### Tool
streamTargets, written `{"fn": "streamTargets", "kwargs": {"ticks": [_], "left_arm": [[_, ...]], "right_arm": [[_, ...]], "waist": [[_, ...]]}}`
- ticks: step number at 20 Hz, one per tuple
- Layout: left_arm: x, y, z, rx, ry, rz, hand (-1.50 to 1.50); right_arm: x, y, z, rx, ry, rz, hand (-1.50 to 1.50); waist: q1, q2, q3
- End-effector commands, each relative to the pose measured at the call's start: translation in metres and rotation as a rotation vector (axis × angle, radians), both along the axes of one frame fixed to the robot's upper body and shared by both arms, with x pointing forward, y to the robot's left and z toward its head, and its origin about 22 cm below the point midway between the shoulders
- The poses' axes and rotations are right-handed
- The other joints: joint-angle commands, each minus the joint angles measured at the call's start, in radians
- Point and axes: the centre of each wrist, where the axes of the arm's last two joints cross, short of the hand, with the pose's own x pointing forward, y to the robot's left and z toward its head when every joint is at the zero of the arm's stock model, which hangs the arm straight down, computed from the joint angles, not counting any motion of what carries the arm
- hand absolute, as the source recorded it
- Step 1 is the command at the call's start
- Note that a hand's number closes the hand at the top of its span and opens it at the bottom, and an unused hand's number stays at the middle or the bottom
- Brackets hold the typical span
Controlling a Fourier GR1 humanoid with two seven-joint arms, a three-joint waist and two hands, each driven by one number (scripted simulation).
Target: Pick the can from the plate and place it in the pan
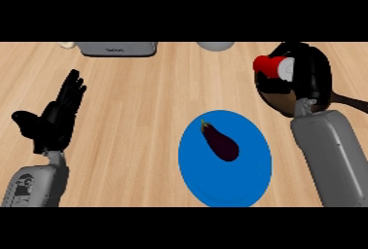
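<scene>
The red can (270, 64) with a white end lies on its side over the dark pan (282, 101) at the far right of the counter. My right hand (310, 73) curls round the can from the right, with fingers above and below it, and hides much of the pan. The blue plate (237, 187) sits in the near middle; a purple eggplant (220, 141) lies on it and no can. My left hand (56, 119) rests open at the left, fingers up, well away from the plate.
A grey appliance (119, 48) stands at the back left with a small pale object (66, 44) beside it. A white rounded object (214, 45) sits at the back middle. The pan's handle (352, 102) sticks out to the right.
</scene>
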Motion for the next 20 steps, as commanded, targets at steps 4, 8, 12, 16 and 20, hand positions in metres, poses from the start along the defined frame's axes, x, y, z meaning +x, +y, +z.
{"fn": "streamTargets", "kwargs": {"ticks": [4, 8, 12, 16, 20], "left_arm": [[0.006, -0.007, 0.006, -0.006, -0.02, -0.015, 0.0], [-0.004, 0.002, 0.008, 0.009, -0.005, -0.048, 0.0], [0.012, -0.018, 0.004, -0.009, -0.034, -0.058, 0.0], [0.005, -0.035, 0.0, -0.018, -0.031, -0.085, 0.0], [0.009, -0.021, 0.009, 0.005, -0.046, -0.077, 0.0]], "right_arm": [[0.033, -0.1, -0.025, -0.13, -0.011, -0.141, 1.5], [0.039, -0.128, -0.049, -0.202, 0.013, -0.204, 1.5], [0.046, -0.145, -0.054, -0.159, -0.005, -0.2, 1.5], [0.041, -0.158, -0.068, -0.149, 0.014, -0.225, 1.5], [0.037, -0.172, -0.072, 0.028, 0.117, -0.198, -1.5]], "waist": [[0.02, 0.012, 0.001], [0.041, 0.013, 0.002], [0.048, 0.024, 0.003], [0.07, 0.031, 0.005], [0.075, 0.032, 0.006]]}}
